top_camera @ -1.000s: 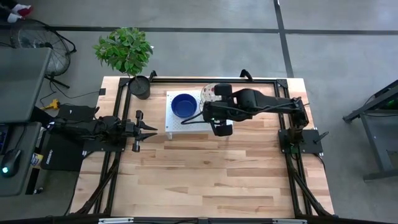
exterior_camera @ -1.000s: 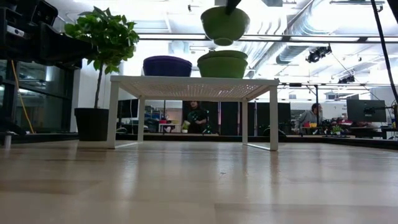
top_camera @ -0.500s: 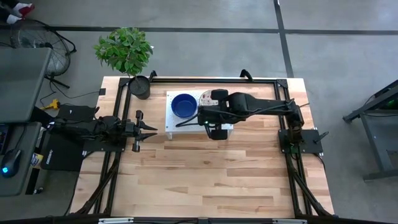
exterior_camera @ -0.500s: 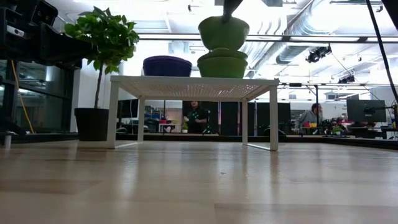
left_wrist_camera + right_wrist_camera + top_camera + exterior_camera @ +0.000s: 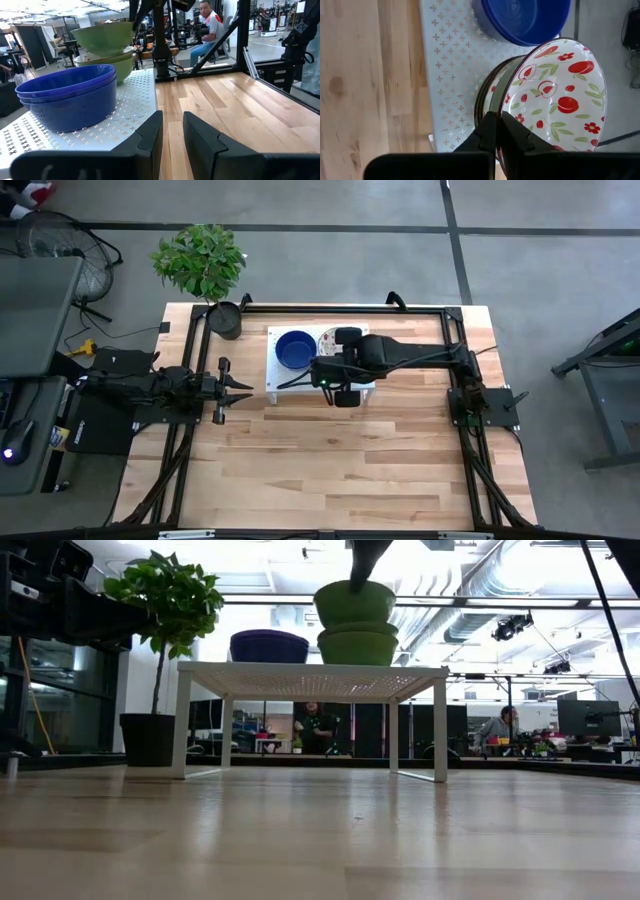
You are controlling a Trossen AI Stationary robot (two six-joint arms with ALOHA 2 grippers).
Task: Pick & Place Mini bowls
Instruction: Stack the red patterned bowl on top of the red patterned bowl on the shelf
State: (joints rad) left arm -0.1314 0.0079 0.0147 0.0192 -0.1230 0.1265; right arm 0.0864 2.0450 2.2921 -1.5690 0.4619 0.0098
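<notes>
Right wrist view: a floral bowl (image 5: 555, 95), cream inside with red fruit and green leaves, is pinched at its rim between the two dark fingers (image 5: 487, 132) of the right end effector (image 5: 496, 131), which is clamped tight on it. The bowl sits tilted over a second floral bowl (image 5: 492, 92) whose rim shows just beneath it. Both are above the white perforated rack (image 5: 450, 65), and the stacked blue bowls (image 5: 527, 20) stand beside them on the same rack.

In the low view the held bowl (image 5: 355, 603) shows a green outside and hangs directly over the lower green-sided bowl (image 5: 358, 645); whether the two touch cannot be told from here. The blue stack (image 5: 270, 646) rests on the rack's top (image 5: 310, 668), toward the potted plant (image 5: 165, 600). People sit at workstations far behind the desk.

The high view places the rack (image 5: 285, 385) at the far middle of the wooden desk (image 5: 330, 460), with the blue bowls (image 5: 295, 349) on its left part and the right arm stretched across its right part, its end effector (image 5: 338, 370) over the floral bowls. The plant's black pot (image 5: 225, 320) stands at the desk's far left corner.

The left end effector (image 5: 238, 390) waits low at the desk's left side, well apart from the rack, its fingers (image 5: 150, 137) parted by a narrow gap and holding nothing.
</notes>
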